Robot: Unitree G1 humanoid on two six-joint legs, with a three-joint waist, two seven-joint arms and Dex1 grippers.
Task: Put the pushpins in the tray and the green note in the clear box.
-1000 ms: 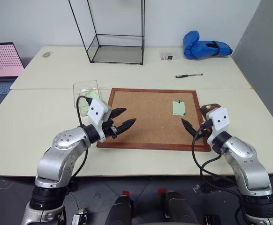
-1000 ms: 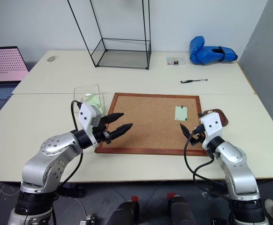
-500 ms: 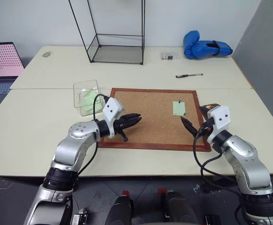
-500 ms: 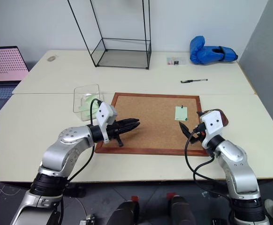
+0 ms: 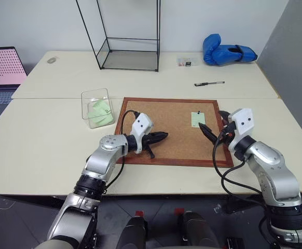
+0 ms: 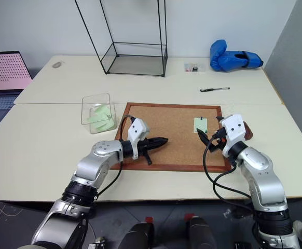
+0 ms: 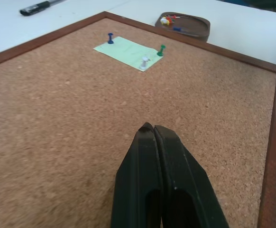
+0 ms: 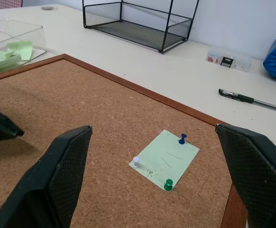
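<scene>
Three pushpins (image 8: 168, 185) — one blue, one white, one green — still held the green note (image 8: 164, 157) to the cork board (image 5: 166, 129), toward its right side, so nothing of the task was done yet. What had changed over the last second was the left hand (image 5: 161, 137): it had swung in from beside the board's left edge to hover over the cork near the front rail, and its fingers (image 7: 159, 180) had closed from well spread to pressed flat together, gripping nothing. That looked like a move to pin the board or reach along it rather than a grasp.

The right hand (image 5: 209, 132) had barely shifted, sitting just beside the note with its fingers (image 8: 64, 166) spread wide, empty and framing the pins. It was likely the one to pull the first pin.

The tray (image 7: 184, 26) sat on the bench just off the board's right edge, already holding a few coloured pins. The clear box (image 5: 97, 108), with green slips inside, stood off the board's left corner.
</scene>
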